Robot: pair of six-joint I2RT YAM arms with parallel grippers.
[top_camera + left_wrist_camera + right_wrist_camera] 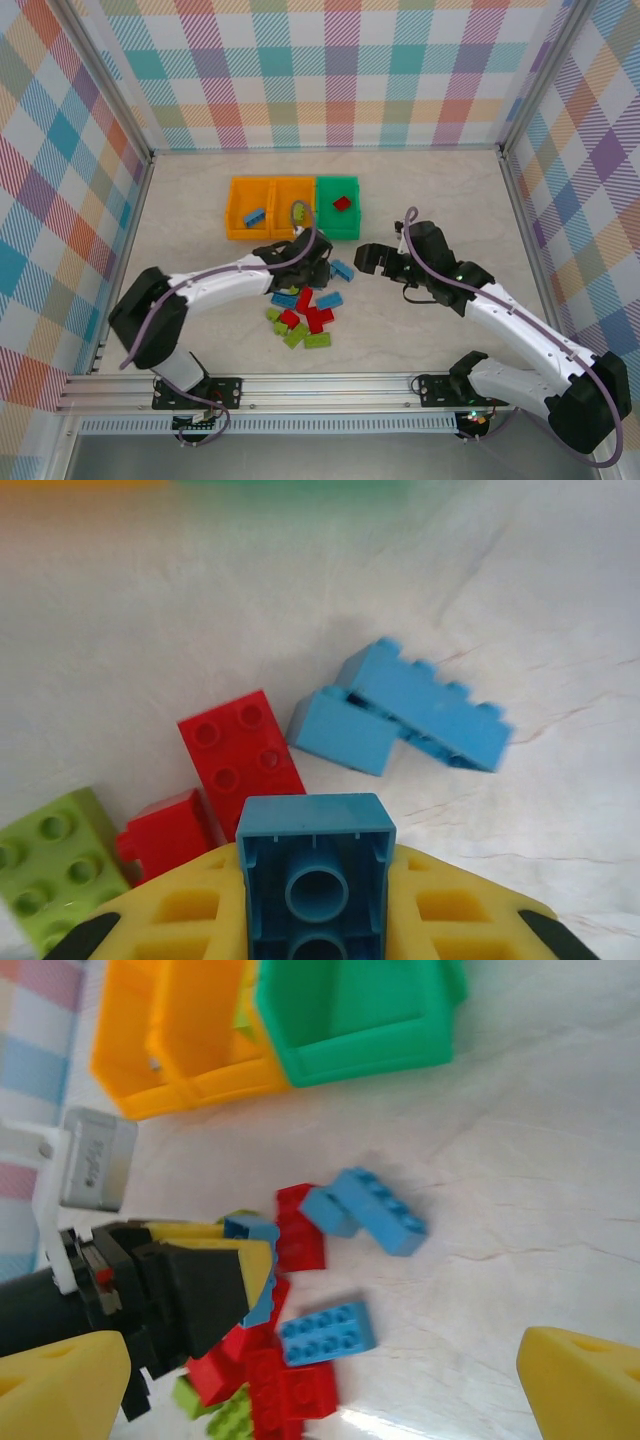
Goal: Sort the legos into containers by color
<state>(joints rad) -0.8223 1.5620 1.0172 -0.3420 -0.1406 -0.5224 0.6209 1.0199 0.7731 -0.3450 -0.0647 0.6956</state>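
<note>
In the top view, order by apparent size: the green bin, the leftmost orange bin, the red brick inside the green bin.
1. green bin and leftmost orange bin: alike, unranked.
2. red brick: much smaller.

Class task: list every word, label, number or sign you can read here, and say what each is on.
No text is readable.
Grey plate behind the left gripper, which holds a blue brick: dark marks, too blurred to read.
Studs of the red brick: no lettering can be made out.
</note>
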